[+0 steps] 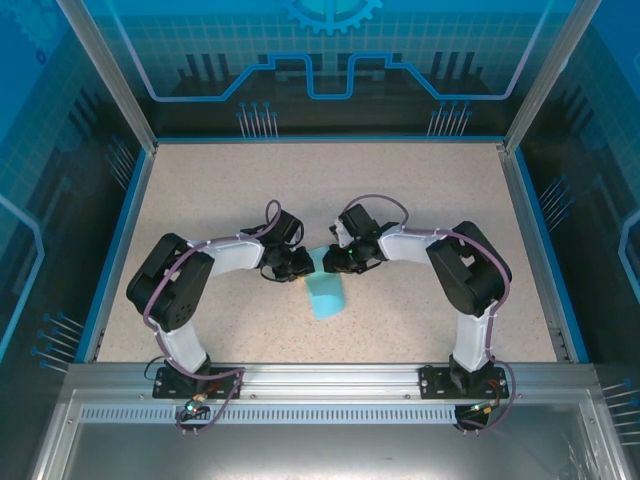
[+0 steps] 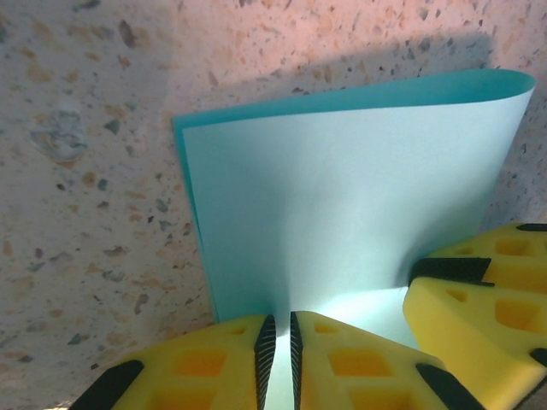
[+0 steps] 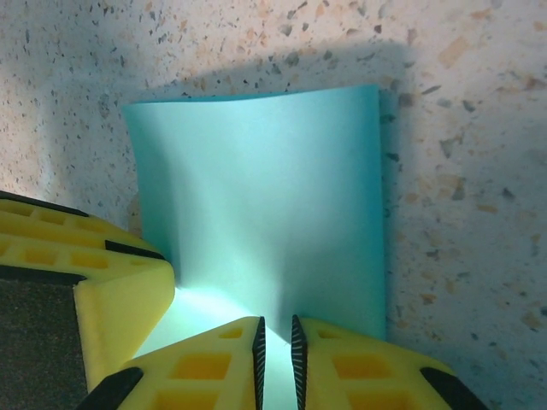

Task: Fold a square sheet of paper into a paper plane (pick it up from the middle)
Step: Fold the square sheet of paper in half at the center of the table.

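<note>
The square sheet of paper (image 2: 342, 205), light blue and doubled over on itself, hangs over the middle of the table (image 1: 250, 180) and casts a shadow on the speckled top. The left gripper (image 2: 278, 333) has its yellow fingers part shut at the sheet's left side. The right gripper (image 3: 275, 337) is part open at the sheet just beside it, also over the table's middle. The blue panel (image 1: 330, 60) behind the table carries a printed gear and circuit lines.

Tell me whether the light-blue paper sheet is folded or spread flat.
Folded. The thin light-blue paper sheet shows two layers, a darker edge behind the paler face, joined by a rounded bend.
</note>
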### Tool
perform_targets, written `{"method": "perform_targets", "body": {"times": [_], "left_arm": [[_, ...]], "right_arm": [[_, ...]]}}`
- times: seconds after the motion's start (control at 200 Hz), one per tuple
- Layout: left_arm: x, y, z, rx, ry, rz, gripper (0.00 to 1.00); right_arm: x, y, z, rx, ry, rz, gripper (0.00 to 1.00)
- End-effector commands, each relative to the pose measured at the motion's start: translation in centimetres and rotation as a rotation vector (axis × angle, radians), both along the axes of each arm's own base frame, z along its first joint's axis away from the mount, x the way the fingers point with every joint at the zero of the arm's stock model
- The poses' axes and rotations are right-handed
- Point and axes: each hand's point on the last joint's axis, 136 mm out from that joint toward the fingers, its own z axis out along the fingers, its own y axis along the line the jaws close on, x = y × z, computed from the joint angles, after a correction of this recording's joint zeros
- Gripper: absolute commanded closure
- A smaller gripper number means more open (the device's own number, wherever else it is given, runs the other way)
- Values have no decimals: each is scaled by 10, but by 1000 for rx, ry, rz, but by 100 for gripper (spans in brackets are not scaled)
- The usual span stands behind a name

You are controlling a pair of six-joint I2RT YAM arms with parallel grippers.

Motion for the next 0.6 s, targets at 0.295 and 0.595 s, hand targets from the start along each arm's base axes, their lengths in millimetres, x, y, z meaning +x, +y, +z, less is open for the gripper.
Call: {"method": "perform_targets", "body": {"times": [0.295,0.595], "left_arm": [[-21,26,-38,156,93,-13,82],[-21,25,-38,155,93,-17,82]], "right_arm": [[-6,-23,-23,-18,52,-39,80],[12,-2,15,77,-23,-25,82]]}}
